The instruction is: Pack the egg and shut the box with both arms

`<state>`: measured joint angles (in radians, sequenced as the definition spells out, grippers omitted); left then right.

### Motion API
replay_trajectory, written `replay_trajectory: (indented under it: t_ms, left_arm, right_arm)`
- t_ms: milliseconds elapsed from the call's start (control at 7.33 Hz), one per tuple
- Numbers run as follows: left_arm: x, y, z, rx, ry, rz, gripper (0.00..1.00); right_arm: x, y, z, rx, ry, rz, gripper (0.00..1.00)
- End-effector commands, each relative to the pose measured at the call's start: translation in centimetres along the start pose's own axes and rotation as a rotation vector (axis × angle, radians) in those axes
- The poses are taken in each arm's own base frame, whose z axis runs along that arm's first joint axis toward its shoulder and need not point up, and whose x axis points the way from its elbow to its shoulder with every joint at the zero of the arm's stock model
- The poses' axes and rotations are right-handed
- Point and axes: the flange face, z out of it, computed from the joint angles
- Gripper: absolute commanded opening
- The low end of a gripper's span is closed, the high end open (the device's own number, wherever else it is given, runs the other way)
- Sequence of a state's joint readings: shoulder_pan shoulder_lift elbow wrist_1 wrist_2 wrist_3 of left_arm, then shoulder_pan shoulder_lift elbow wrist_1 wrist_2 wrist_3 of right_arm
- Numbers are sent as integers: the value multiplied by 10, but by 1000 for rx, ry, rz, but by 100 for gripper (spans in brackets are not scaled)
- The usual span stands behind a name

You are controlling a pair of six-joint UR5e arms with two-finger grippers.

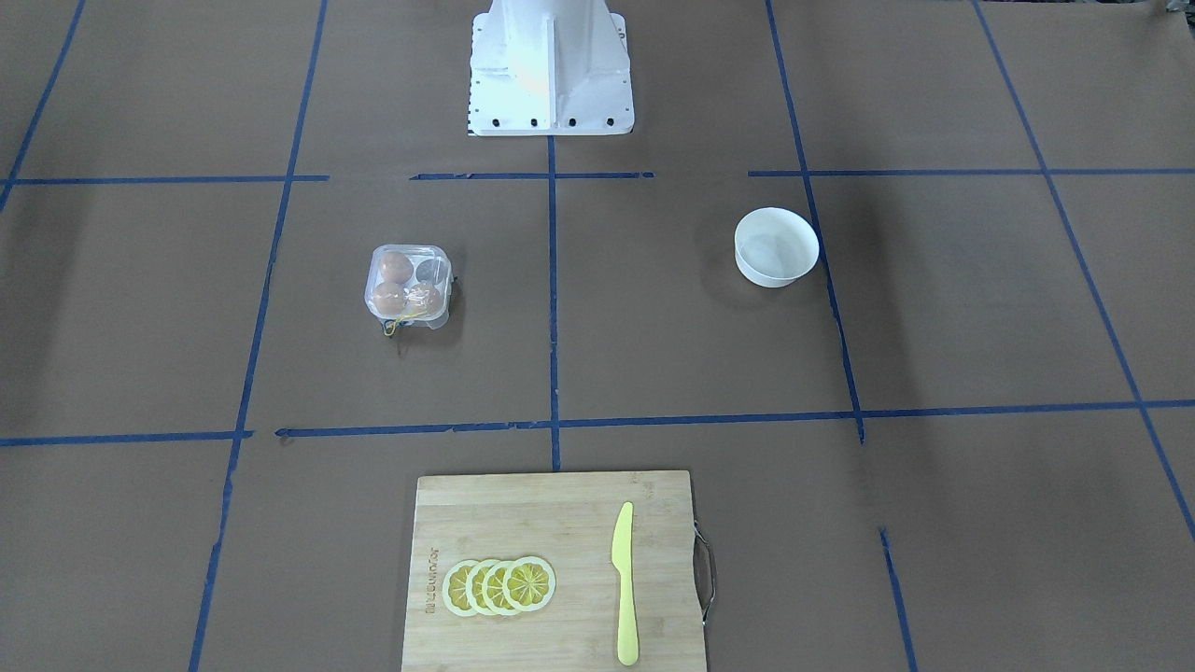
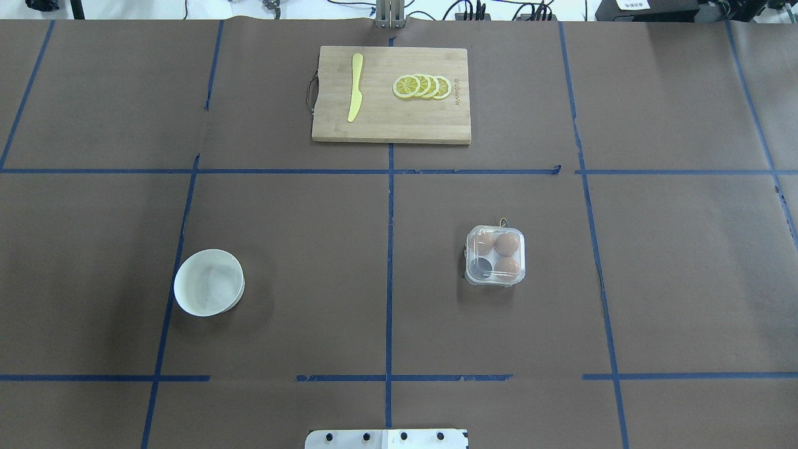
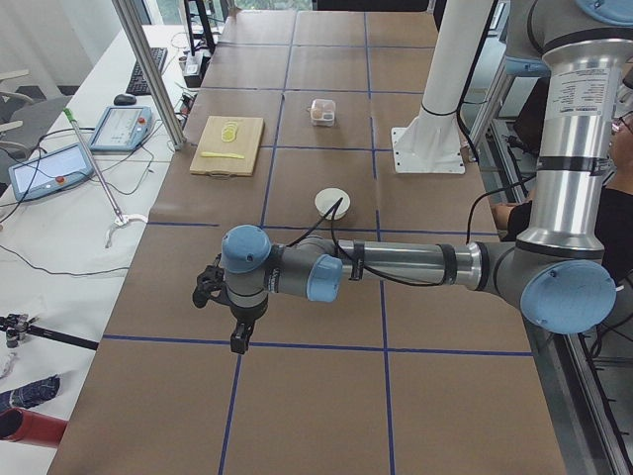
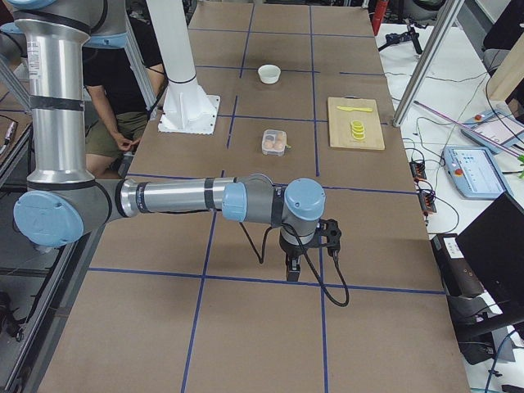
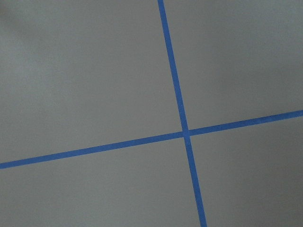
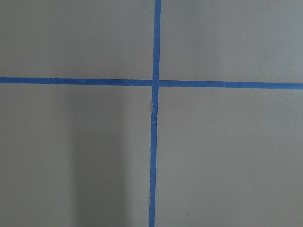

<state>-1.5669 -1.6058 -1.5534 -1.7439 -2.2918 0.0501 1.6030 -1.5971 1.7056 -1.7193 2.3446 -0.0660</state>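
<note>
The clear box (image 2: 495,255) stands right of the table's middle, its lid down over the tray. Three orange-brown eggs fill three cells, one of them the egg (image 2: 507,244); the fourth cell looks dark and empty. The box also shows in the front view (image 1: 408,285), its yellow string (image 1: 401,323) hanging out. Both arms are off in the overhead view. My left gripper (image 3: 238,336) hangs over bare table far from the box, seen only in the left side view. My right gripper (image 4: 292,268) likewise shows only in the right side view. I cannot tell whether either is open or shut.
A white bowl (image 2: 209,290) stands on the left half and looks empty. A bamboo cutting board (image 2: 436,128) at the far edge holds lemon slices (image 2: 423,86) and a yellow knife (image 2: 356,87). The white base pedestal (image 1: 549,70) is at the near edge.
</note>
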Motion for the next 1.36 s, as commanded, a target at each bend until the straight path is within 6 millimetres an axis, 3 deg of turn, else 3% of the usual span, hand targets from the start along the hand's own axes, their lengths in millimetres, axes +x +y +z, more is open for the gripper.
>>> replay_trajectory:
  t_ms: [0, 273, 1227]
  left_arm:
    - [0, 1, 1, 1, 0, 1, 100]
    - [0, 1, 1, 1, 0, 1, 100]
    - [1, -2, -1, 6, 0, 5, 100]
  right_arm:
    - [7, -2, 6, 40, 9, -27, 100]
    - [28, -4, 29, 83, 6, -6, 100]
    - [22, -11, 23, 109, -4, 29, 100]
